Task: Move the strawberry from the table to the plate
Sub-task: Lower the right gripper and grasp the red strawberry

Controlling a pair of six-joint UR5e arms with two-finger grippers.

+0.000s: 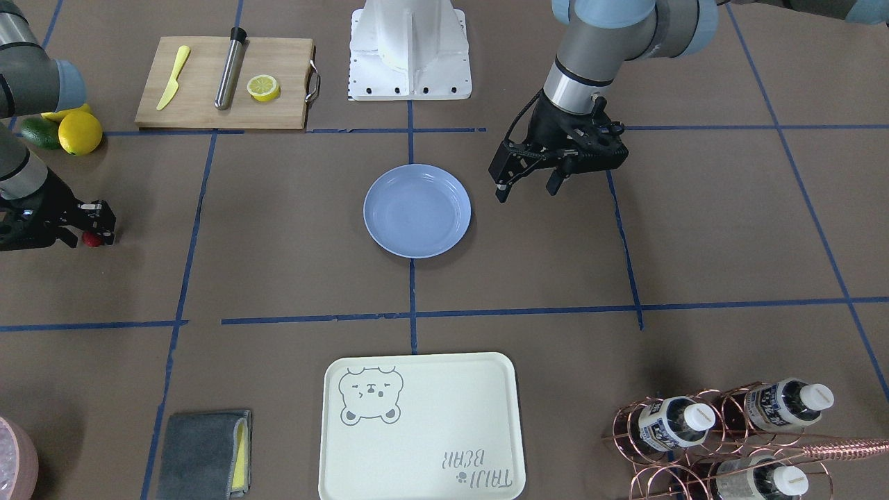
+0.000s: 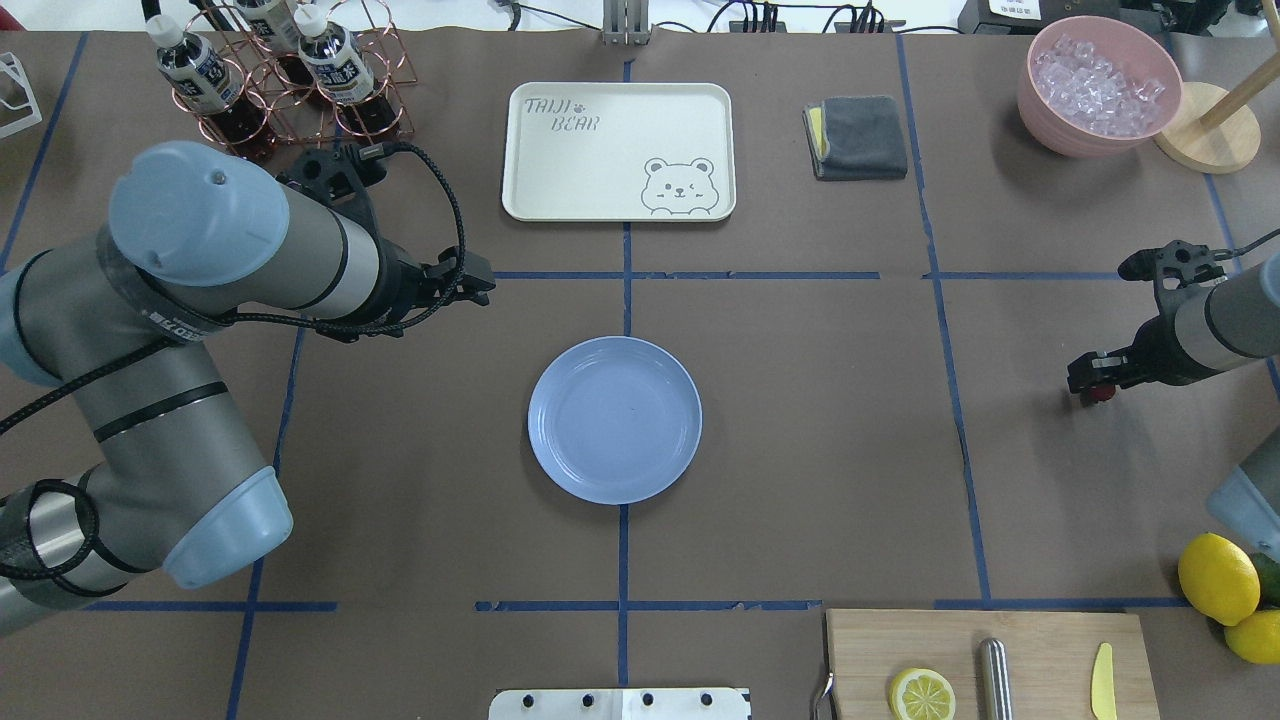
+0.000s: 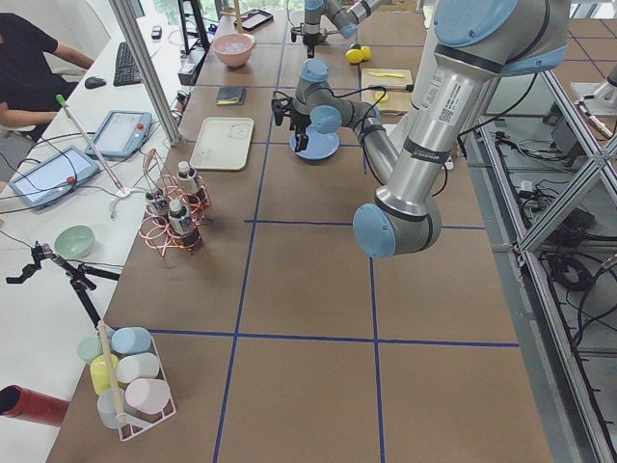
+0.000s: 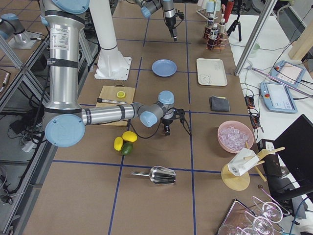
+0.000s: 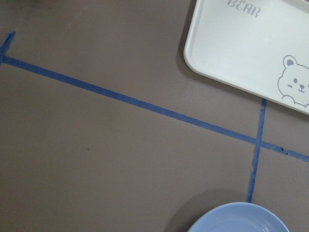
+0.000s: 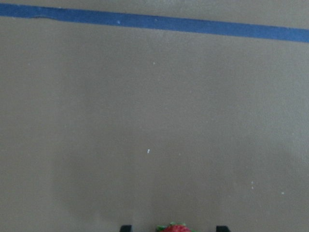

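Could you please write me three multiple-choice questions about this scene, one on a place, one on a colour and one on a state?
1. Where is the strawberry?
A) on the plate
B) at the right end effector
C) at the left end effector

2. What colour is the plate?
A) light blue
B) pink
C) cream

3. How is the left end effector?
A) shut on the strawberry
B) shut on the plate
C) open, empty

Answers:
1 B: the right wrist view shows the berry between that end effector's fingertips.
2 A: both table views show the plate as light blue.
3 C: its jaws stand apart beside the plate with nothing between them.
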